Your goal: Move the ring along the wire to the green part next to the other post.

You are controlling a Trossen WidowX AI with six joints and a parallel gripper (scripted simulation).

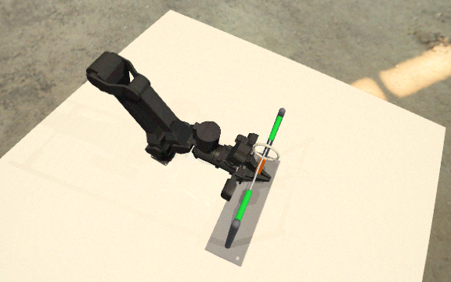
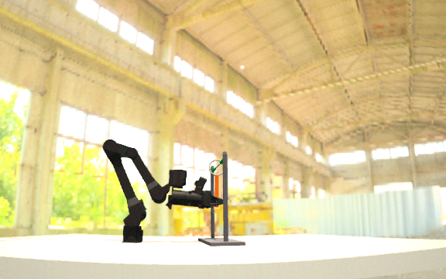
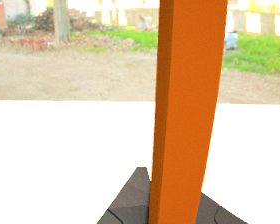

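My gripper (image 1: 265, 177) (image 2: 221, 201) (image 3: 151, 176) is shut on the lower part of the orange handle (image 1: 261, 165) (image 2: 217, 186) (image 3: 191, 90). The handle stands roughly upright below the pale ring (image 1: 278, 157) (image 2: 209, 167). The ring is around the thin grey wire (image 1: 254, 177), between the two green parts and nearer the far green part (image 1: 276, 128). The near green part (image 1: 243, 205) is well behind it, beside the near post (image 1: 231, 236). Whether the ring clears the wire all round is too small to tell. The ring is out of the wrist view.
The far post's round top (image 1: 282, 111) is beyond the far green part. Two dark posts, the nearer one (image 2: 225, 201) in front, rise from the grey base plate (image 1: 221, 242) (image 2: 231, 243) on the pale table (image 1: 347, 196). The gripper body is beside the wire, with its fingers below it.
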